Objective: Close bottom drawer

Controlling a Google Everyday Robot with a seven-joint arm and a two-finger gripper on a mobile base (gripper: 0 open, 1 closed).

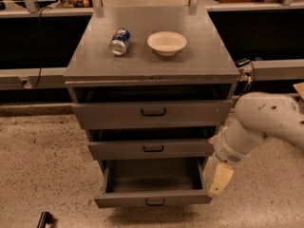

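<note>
The bottom drawer is the lowest of three grey drawers and stands pulled well out, its plain grey interior showing and a small black handle on its shallow front. My gripper, cream-coloured, hangs from the white arm just right of the drawer's front right corner, close to its side wall. It holds nothing that I can see.
The middle drawer and top drawer sit slightly ajar above. On the cabinet top lie a tipped blue can and a white bowl. Speckled floor surrounds the cabinet; a dark counter runs behind.
</note>
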